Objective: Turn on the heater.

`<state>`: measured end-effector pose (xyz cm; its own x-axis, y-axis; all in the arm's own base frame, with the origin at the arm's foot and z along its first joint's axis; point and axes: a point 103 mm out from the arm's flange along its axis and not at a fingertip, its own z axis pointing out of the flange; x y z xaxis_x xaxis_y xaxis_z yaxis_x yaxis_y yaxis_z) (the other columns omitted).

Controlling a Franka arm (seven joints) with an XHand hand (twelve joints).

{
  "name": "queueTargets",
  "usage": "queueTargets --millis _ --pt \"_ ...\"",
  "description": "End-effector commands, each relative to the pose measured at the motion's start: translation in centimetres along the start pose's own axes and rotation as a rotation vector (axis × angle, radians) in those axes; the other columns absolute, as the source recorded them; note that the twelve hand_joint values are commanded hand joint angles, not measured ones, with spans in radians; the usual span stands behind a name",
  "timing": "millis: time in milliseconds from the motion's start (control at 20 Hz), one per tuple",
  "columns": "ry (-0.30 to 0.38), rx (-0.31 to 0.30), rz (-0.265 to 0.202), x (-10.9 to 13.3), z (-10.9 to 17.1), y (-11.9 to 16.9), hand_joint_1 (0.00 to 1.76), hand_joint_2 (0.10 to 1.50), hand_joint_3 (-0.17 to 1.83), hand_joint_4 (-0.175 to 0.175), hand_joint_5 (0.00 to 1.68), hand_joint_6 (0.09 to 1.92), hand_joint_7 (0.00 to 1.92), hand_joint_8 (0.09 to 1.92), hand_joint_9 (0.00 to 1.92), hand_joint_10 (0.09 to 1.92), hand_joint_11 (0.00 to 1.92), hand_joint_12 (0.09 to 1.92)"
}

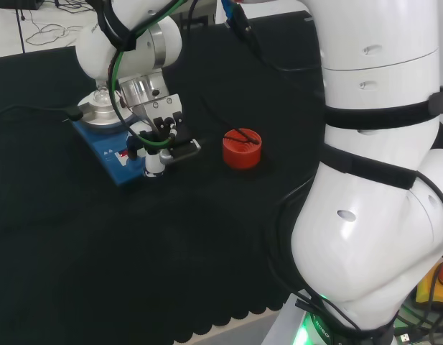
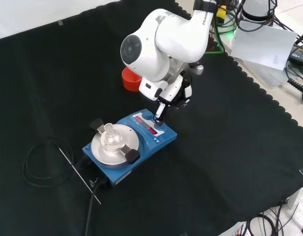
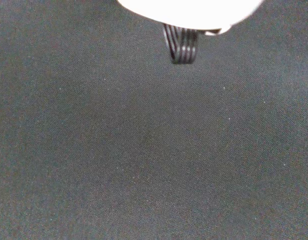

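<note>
The heater (image 2: 141,147) is a flat blue box with a round silver plate (image 2: 112,142) on top and a control panel (image 2: 152,129) with a red display. In the head view the heater (image 1: 110,154) lies at the left under the arm's wrist. The hand (image 2: 177,93) hangs over the panel end, with one straight finger (image 2: 159,112) pointing down so that its tip is at the panel. In the head view the hand (image 1: 160,136) reaches down beside the panel and its thumb sticks out to the right. The wrist view has black cloth and a loop of thin black wires below a white part of the hand.
A red ribbed ring (image 1: 242,147) stands on the cloth right of the hand in the head view, and behind the arm's link as the red ring (image 2: 129,78) in the front view. A coiled black cable (image 2: 41,164) and a thin rod (image 2: 80,177) lie left of the heater.
</note>
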<state>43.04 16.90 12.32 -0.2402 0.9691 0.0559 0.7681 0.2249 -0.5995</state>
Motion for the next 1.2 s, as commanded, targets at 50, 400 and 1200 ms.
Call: queueTargets --millis 50,400,1200 --pt "0.002 0.002 0.002 -0.1 0.1 0.1 1.47 0.65 1.14 -0.052 0.29 0.58 1.66 1.63 1.70 1.72 1.40 1.46" --pt "0.013 0.009 0.014 -0.9 0.5 0.3 1.47 0.65 1.14 -0.053 0.30 0.59 1.66 1.63 1.70 1.72 1.39 1.46" --pt "0.029 -0.080 0.025 -1.1 -3.0 -2.6 1.47 0.65 1.14 -0.054 0.31 0.62 1.66 1.62 1.71 1.72 1.39 1.46"
